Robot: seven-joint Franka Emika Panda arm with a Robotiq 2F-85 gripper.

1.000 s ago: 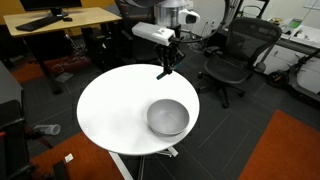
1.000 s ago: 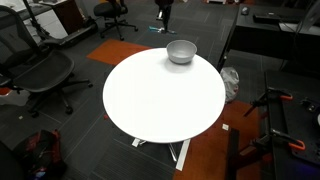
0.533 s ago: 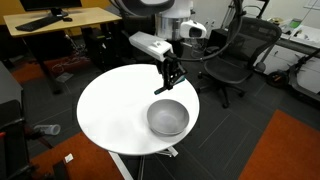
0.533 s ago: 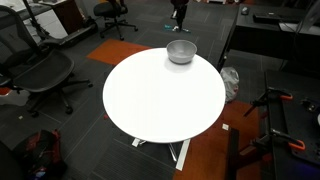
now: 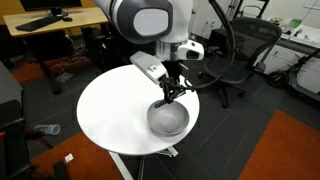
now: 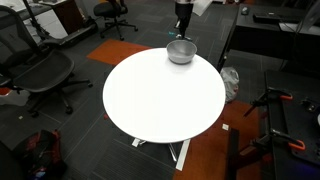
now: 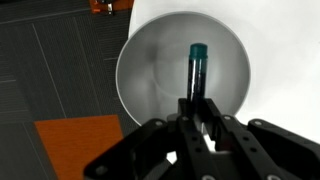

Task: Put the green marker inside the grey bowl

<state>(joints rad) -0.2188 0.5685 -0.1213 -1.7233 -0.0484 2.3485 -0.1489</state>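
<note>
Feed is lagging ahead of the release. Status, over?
Status: hand shut on green marker. Marker poised over grey bowl, not yet dropped. Nothing seen between them.

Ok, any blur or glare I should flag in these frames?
Wrist view: the hand is dark and soft in the foreground, the green marker and grey bowl are fairly sharp, with a mild sheen inside the bowl. Both exterior views: evenly lit, marker small.
</note>
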